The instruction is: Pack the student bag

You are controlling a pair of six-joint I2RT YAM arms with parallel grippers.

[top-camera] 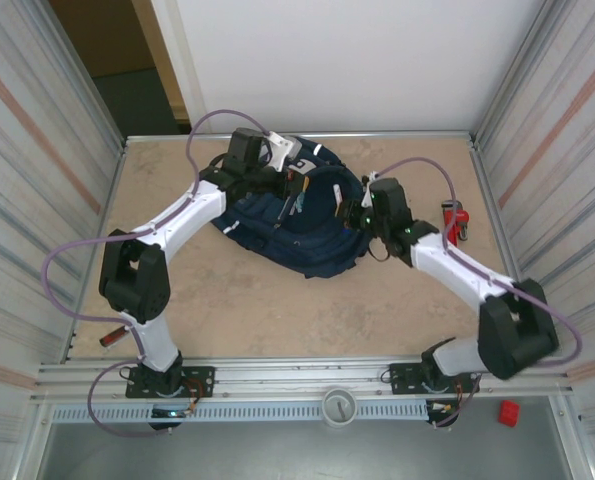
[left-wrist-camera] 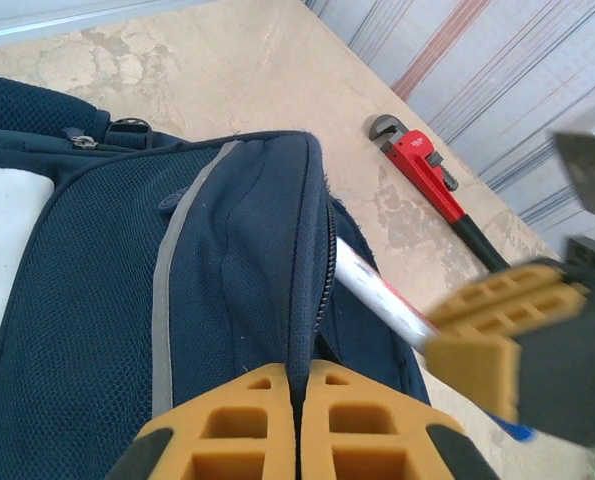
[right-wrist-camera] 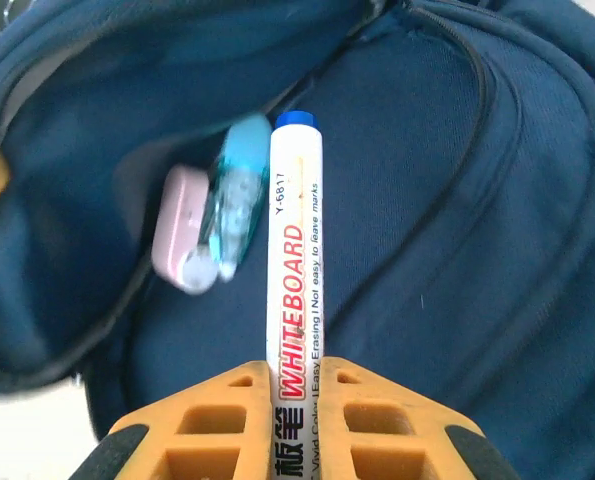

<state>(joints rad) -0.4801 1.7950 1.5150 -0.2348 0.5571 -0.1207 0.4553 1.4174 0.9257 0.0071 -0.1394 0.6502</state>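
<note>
The student bag [top-camera: 297, 235], a large navy backpack, lies in the middle of the table. My left gripper [left-wrist-camera: 302, 400] is shut on the fabric edge beside its zipper, holding the opening up; from above the left gripper [top-camera: 291, 192] sits at the bag's top. My right gripper [right-wrist-camera: 297, 410] is shut on a white whiteboard marker [right-wrist-camera: 295, 250] with a blue cap, pointing into the bag's open pocket [right-wrist-camera: 97, 150]. A pink item [right-wrist-camera: 182, 225] and a teal item [right-wrist-camera: 235, 190] lie inside. The marker [left-wrist-camera: 377, 290] crosses the zipper edge in the left wrist view.
A red pipe wrench [top-camera: 455, 220] lies on the table right of the bag, near the right wall. A small dark-and-red pen-like thing [top-camera: 110, 338] lies at the near left. Corrugated walls stand on both sides. A red block [top-camera: 508, 412] sits beyond the front rail.
</note>
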